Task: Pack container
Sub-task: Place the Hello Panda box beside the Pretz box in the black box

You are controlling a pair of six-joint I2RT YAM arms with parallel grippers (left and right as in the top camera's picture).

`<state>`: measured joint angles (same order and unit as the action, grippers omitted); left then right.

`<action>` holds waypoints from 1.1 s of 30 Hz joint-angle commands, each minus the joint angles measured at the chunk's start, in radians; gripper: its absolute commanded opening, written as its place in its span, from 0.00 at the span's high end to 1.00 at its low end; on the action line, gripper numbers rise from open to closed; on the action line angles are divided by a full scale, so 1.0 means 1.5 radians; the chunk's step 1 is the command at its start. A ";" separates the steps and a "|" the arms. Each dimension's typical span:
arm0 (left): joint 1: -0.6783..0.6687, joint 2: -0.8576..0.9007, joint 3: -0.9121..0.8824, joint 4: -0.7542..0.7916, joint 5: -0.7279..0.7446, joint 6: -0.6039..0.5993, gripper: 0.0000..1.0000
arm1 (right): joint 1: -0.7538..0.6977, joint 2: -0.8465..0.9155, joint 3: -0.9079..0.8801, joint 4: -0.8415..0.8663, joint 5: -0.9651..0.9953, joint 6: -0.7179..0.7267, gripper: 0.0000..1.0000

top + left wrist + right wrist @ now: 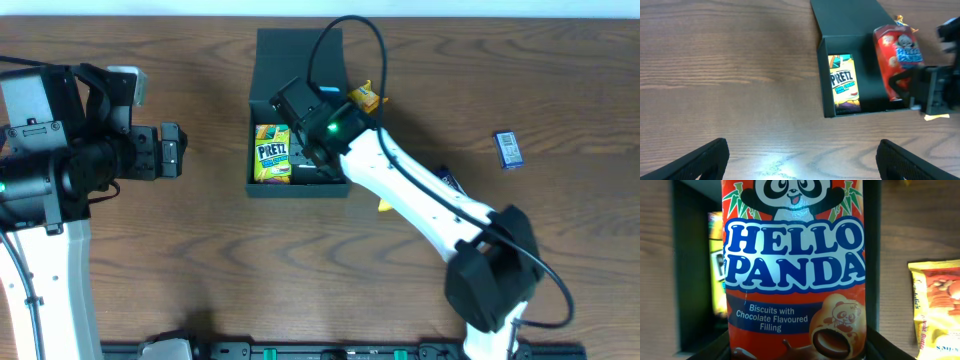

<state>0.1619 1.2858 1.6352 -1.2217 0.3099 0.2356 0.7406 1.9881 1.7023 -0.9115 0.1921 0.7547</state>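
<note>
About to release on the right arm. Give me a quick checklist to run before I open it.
1. Right gripper shut on the Hello Panda box: ok.
2. Box over the free half of the container: ok.
3. Gap to the Pretz box lying inside: ok.
4. Box bottomed on the container floor: cannot tell.
5. Lid flap open, out of the way: ok.
6. Left gripper open, away from the container: ok.
</note>
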 commanded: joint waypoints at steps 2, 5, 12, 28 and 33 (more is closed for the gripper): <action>0.001 -0.002 0.010 0.002 -0.004 -0.005 0.05 | 0.009 0.029 -0.008 0.004 0.019 0.012 0.51; 0.001 -0.002 0.010 0.002 -0.004 -0.005 0.05 | 0.009 0.040 -0.008 0.005 0.019 0.012 0.51; 0.001 -0.002 0.010 0.002 -0.004 -0.005 0.05 | 0.009 0.051 -0.008 0.015 0.019 0.012 0.40; 0.001 -0.002 0.010 0.002 -0.004 -0.005 0.05 | 0.008 0.040 0.001 -0.001 0.009 -0.003 0.13; 0.001 -0.002 0.010 0.002 -0.004 -0.005 0.05 | -0.002 -0.007 0.017 0.002 0.009 -0.032 0.08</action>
<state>0.1619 1.2858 1.6352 -1.2217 0.3099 0.2356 0.7429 2.0502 1.6932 -0.9089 0.1978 0.7418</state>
